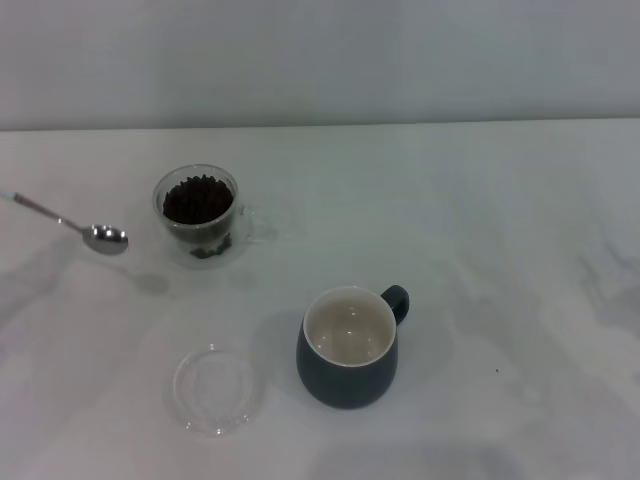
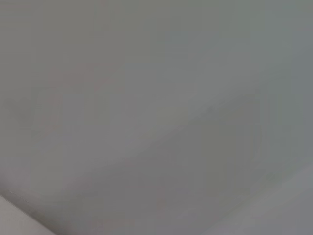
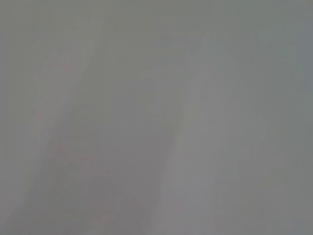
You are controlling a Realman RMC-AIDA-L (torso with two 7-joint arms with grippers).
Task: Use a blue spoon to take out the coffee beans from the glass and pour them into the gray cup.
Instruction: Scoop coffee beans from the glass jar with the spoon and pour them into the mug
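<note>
The glass point(image 1: 200, 215) stands at the back left of the white table, heaped with dark coffee beans point(image 1: 197, 198). The blue spoon point(image 1: 104, 238) is to its left, its empty metal bowl pointing toward the glass and its neck running off the left edge; the pale handle is out of view. Its faint shadow point(image 1: 150, 283) lies apart from it on the table, so it seems raised. The gray cup point(image 1: 348, 345) stands in front, toward the middle, empty, with its handle at the back right. Neither gripper shows in any view.
A flat clear round glass dish point(image 1: 215, 388) lies on the table left of the gray cup. The white table point(image 1: 500, 250) ends at a pale wall behind. Both wrist views show only a blank grey surface.
</note>
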